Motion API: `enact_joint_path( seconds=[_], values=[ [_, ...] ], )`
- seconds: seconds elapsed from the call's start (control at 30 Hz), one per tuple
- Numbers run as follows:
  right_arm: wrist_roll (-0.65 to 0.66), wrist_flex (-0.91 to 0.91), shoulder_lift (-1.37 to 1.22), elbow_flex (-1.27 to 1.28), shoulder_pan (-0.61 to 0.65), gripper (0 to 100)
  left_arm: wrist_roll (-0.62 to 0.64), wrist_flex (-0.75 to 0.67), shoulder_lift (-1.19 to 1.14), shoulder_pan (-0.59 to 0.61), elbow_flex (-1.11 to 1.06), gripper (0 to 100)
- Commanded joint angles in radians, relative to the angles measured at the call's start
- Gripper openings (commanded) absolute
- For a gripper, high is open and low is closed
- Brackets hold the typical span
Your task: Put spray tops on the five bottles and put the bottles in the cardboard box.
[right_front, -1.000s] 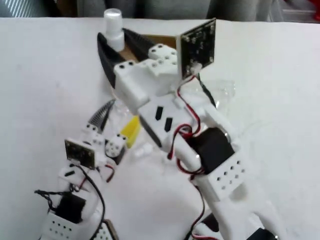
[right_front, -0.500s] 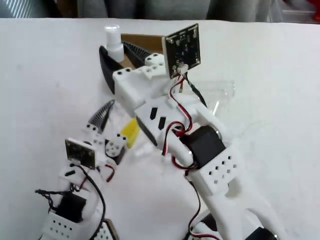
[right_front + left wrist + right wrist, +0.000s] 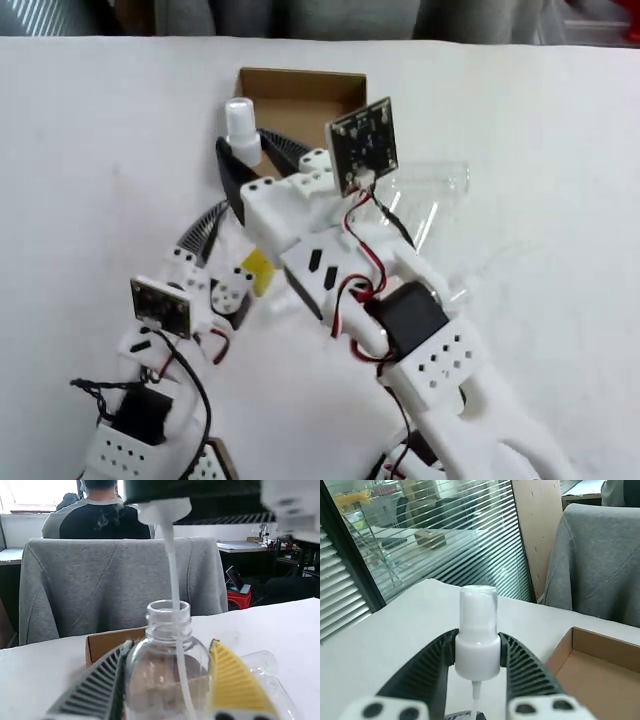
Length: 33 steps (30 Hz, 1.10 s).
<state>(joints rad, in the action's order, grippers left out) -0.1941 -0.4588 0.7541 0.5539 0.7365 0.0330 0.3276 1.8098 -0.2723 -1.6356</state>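
Standing upright near the box (image 3: pixel 300 95), the bottle (image 3: pixel 167 645) was clamped between the grey and yellow fingers of the left gripper (image 3: pixel 167 680). The right gripper (image 3: pixel 477 645) was clenched on the spray top (image 3: pixel 478 620), poised over the bottle, its tube (image 3: pixel 174 570) already threaded down through the open neck; collar not yet seated. Risks noted: a tilted descent could jam the collar against the rim; heavy downward push could tip the bottle or slip it from its hold; a bent tube could snag inside
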Motion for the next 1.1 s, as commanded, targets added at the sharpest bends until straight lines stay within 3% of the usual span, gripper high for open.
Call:
enact_joint_path(
  seconds=[0.0,0.37,1.07],
  values=[
    [-0.008,0.136,0.061,0.086,0.005,1.5,-0.006,-0.026,0.022,-0.004,0.009,9],
    [-0.006,0.225,0.174,0.27,0.007,1.5,-0.006,-0.026,0.022,-0.004,0.009,9],
    [-0.006,0.225,0.186,0.334,0.007,1.5,-0.006,-0.025,0.022,-0.004,0.008,9]
  ],
)
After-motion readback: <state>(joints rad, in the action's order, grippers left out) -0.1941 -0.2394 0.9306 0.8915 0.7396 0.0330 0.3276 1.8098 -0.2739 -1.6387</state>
